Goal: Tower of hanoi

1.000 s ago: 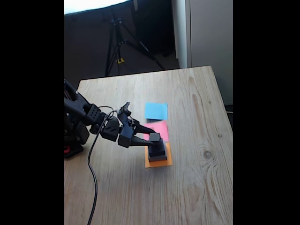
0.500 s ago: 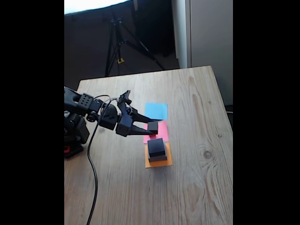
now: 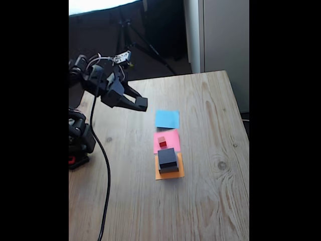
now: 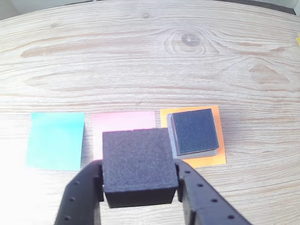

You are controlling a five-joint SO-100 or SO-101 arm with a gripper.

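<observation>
Between end effector (image 4: 139, 199) fingers: black block (image 4: 138, 165).

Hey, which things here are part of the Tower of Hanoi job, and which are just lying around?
Job: held black block, two stacked black blocks, red cube, blue paper, pink paper, orange paper.
Lying about: cable, tripod.

Blue square (image 3: 167, 119) bare; red cube (image 3: 162, 142) on pink, black stack (image 3: 168, 160) (two blocks) on orange.
</observation>
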